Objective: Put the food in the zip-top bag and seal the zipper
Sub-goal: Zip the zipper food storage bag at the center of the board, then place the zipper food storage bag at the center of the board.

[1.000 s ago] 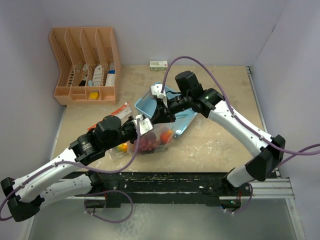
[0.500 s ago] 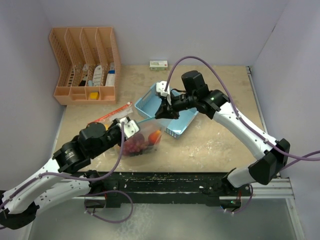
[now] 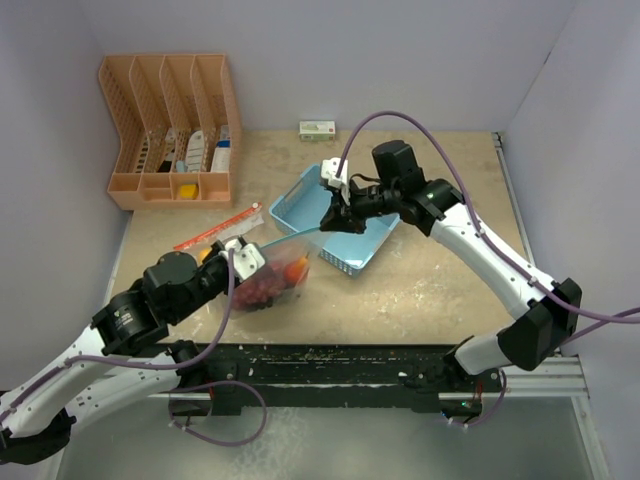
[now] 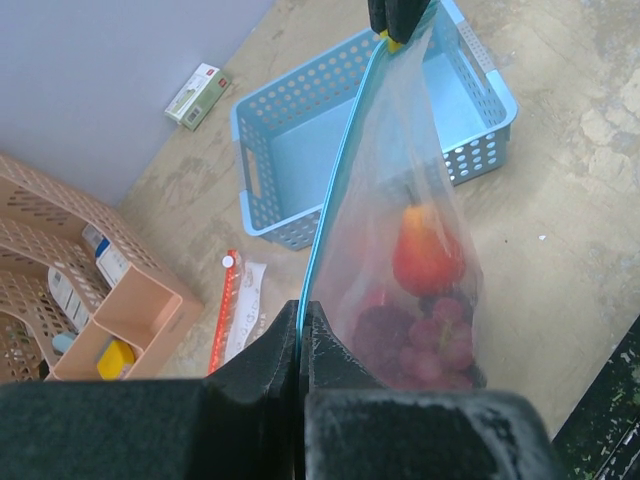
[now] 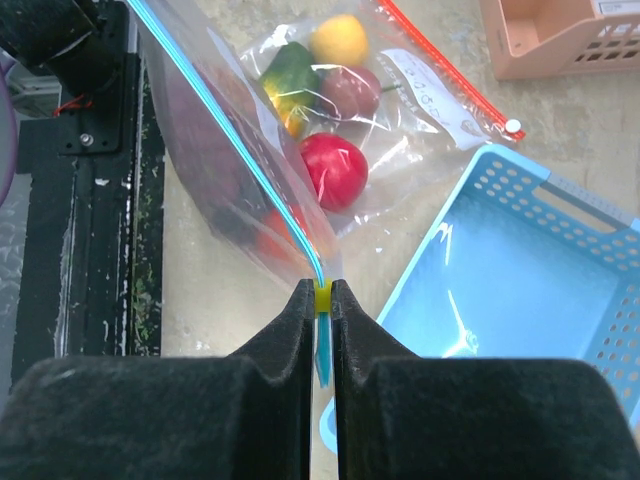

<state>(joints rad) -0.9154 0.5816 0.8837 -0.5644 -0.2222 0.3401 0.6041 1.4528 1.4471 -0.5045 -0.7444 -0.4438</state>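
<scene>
A clear zip-top bag [image 3: 272,282] with a blue zipper hangs stretched between both grippers. It holds an orange-red fruit [image 4: 426,250] and dark purple grapes [image 4: 432,340]. My left gripper [image 4: 300,312] is shut on the zipper's near-left end; it also shows in the top view [image 3: 243,257]. My right gripper [image 5: 322,292] is shut on the yellow slider [image 5: 322,297] at the far-right end, above the basket's edge [image 3: 331,221]. A second bag with a red zipper [image 5: 400,90] lies flat on the table, holding a yellow lemon [image 5: 340,40], a green-yellow piece and a red ball [image 5: 333,170].
A light blue perforated basket [image 3: 365,240] stands on the table under my right gripper. An orange rack [image 3: 170,120] with white bottles stands at the back left. A small white box [image 3: 318,128] lies by the back wall. The table's black front edge [image 3: 330,360] is just below the bag.
My left gripper has pulled the bag left. My right gripper has shifted slightly right and back, so the zipper is stretched longer and the basket is uncovered.
</scene>
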